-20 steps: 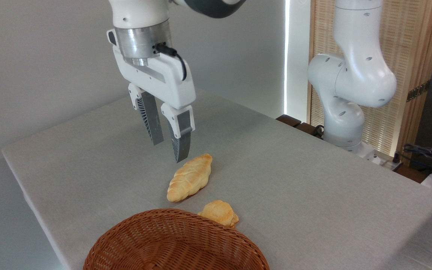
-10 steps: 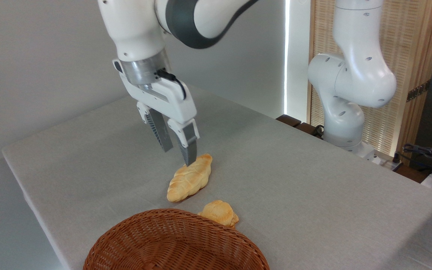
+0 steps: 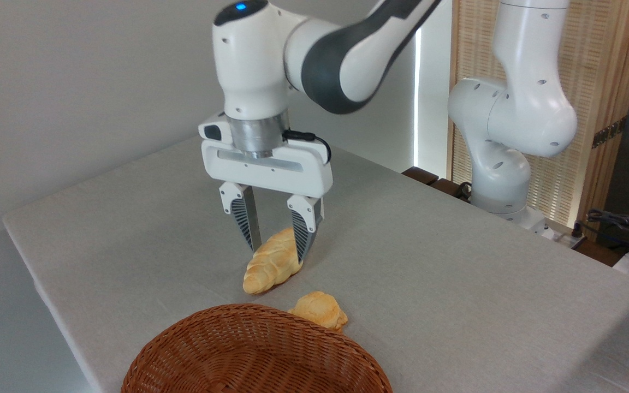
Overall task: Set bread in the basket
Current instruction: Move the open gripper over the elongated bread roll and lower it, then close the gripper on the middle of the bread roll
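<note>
Since the earlier frames the gripper [image 3: 278,254] has rotated about its vertical axis, shifted to the right and descended. Earlier it hung above and to the left of the bread [image 3: 272,266], with one fingertip near the far end of the loaf. It now stands directly over the loaf with its fingers pointing down. The bread, the roll and the basket have not moved.

From left to right, the present arrangement is as follows:

- The left finger [image 3: 244,221] stands at the left flank of the bread.
- The bread lies on the table [image 3: 456,262], its middle between the two fingers and its near, tapered end projecting toward the camera.
- The right finger [image 3: 303,229] stands at the right flank and covers part of the loaf.

The jaws are spread about as wide as the loaf and have not clamped it. Whether either pad touches the crust cannot be determined.

The basket [image 3: 249,355] sits at the near edge of the table, close to the bread and empty as far as its visible interior shows. A smaller roll [image 3: 320,310] lies just beside its far rim, to the right.

Assessment: the approach appears complete and the task is at the grasp step. The next action required is closure across the width of the loaf. The fingers straddle about the middle of the loaf.
</note>
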You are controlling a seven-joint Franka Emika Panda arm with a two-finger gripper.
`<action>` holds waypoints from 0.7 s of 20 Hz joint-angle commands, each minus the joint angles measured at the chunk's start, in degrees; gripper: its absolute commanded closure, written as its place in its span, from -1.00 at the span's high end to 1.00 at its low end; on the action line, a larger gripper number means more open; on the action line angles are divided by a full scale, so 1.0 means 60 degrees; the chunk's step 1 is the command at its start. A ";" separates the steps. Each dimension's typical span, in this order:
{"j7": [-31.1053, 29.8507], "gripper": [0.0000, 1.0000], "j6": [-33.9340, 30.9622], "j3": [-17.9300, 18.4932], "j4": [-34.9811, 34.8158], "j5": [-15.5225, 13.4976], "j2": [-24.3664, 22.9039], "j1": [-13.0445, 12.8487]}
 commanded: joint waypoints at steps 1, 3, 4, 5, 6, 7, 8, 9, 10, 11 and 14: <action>-0.0333 1.00 0.0538 0.0014 -0.0445 -0.0221 -0.0226 -0.0221; -0.0333 1.00 0.0700 0.0014 -0.0445 -0.0250 -0.0123 -0.0397; -0.0333 1.00 0.0729 0.0014 -0.0431 -0.0280 -0.0123 -0.0383; -0.0318 1.00 0.0729 0.0014 -0.0402 -0.0352 -0.0108 -0.0397; -0.0318 1.00 0.0758 0.0014 -0.0401 -0.0455 -0.0108 -0.0397; -0.0274 1.00 0.0831 0.0014 -0.0416 -0.0470 -0.0094 -0.0397; -0.0245 1.00 0.0846 0.0014 -0.0431 -0.0456 -0.0021 -0.0470; -0.0230 1.00 0.0847 0.0014 -0.0431 -0.0369 0.0052 -0.0528; -0.0230 1.00 0.0847 0.0014 -0.0431 -0.0339 0.0140 -0.0544; -0.0230 1.00 0.0832 0.0014 -0.0431 -0.0324 0.0184 -0.0544; -0.0215 1.00 0.0832 -0.0132 -0.0431 0.0026 0.0258 -0.0573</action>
